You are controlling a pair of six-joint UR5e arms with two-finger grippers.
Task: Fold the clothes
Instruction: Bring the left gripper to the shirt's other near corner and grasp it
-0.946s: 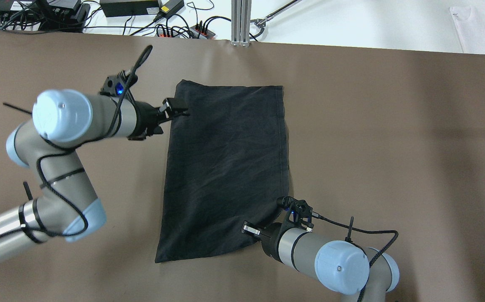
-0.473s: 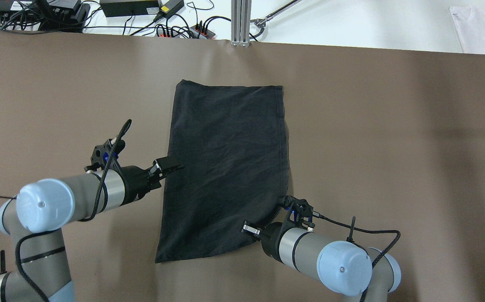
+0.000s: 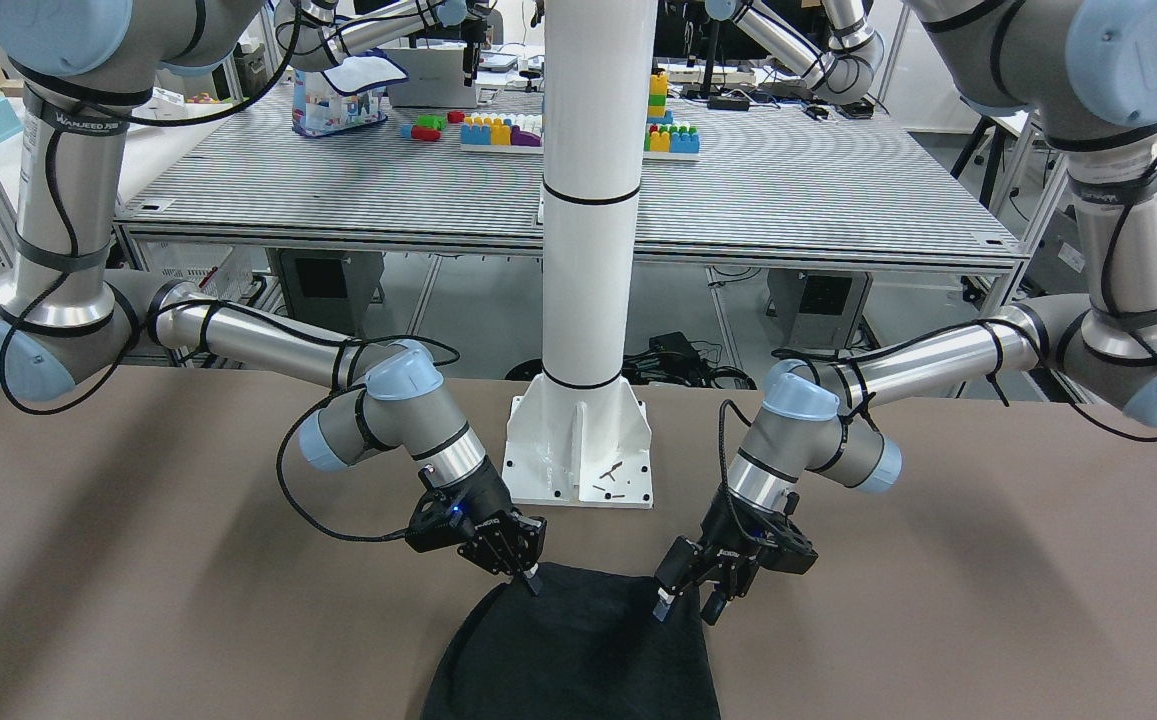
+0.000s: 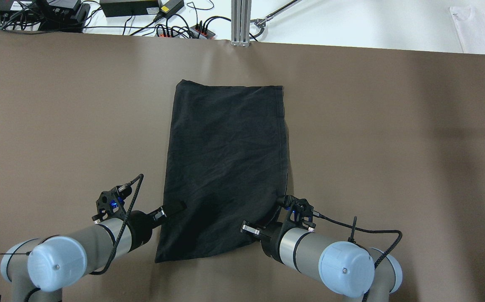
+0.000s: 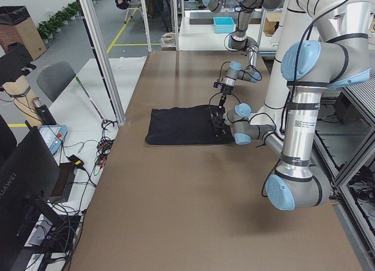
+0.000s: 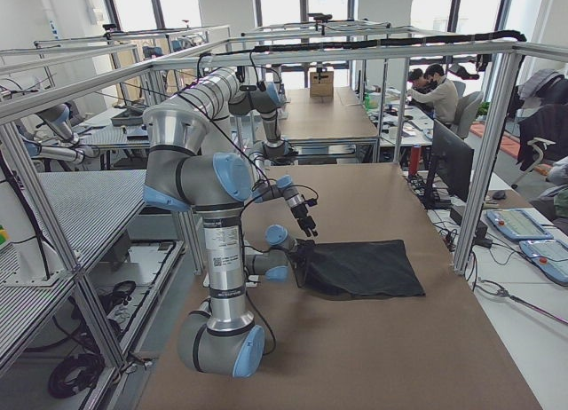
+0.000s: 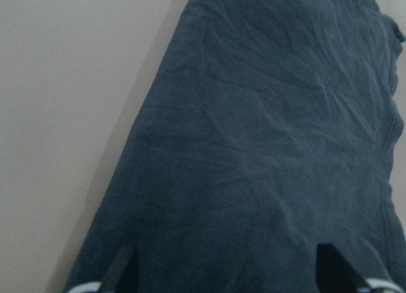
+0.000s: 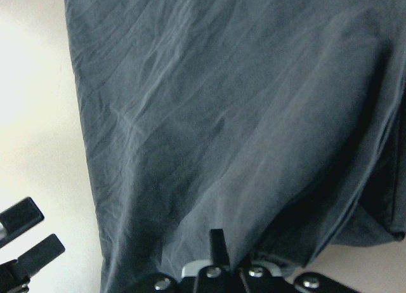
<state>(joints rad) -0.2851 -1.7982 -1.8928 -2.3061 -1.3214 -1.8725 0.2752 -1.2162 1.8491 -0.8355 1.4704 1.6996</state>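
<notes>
1. Clothes (image 4: 225,167), a single black rectangle, lie flat at the middle of the table (image 4: 393,167), the long axis running from the robot's edge toward the far edge.
2. At the near right corner of the clothes, the right gripper (image 3: 530,575) appears to pinch the hem, where the fabric bunches up off the table.
3. The left gripper (image 3: 686,603) hovers over the near left corner, its fingers (image 7: 124,271) spread and gripping nothing, the fabric lying below and ahead of them.
4. Both arms sit at the near short edge, with the far short edge straight ahead. The likely fold carries the near edge along the long axis, once the left side takes hold.
</notes>
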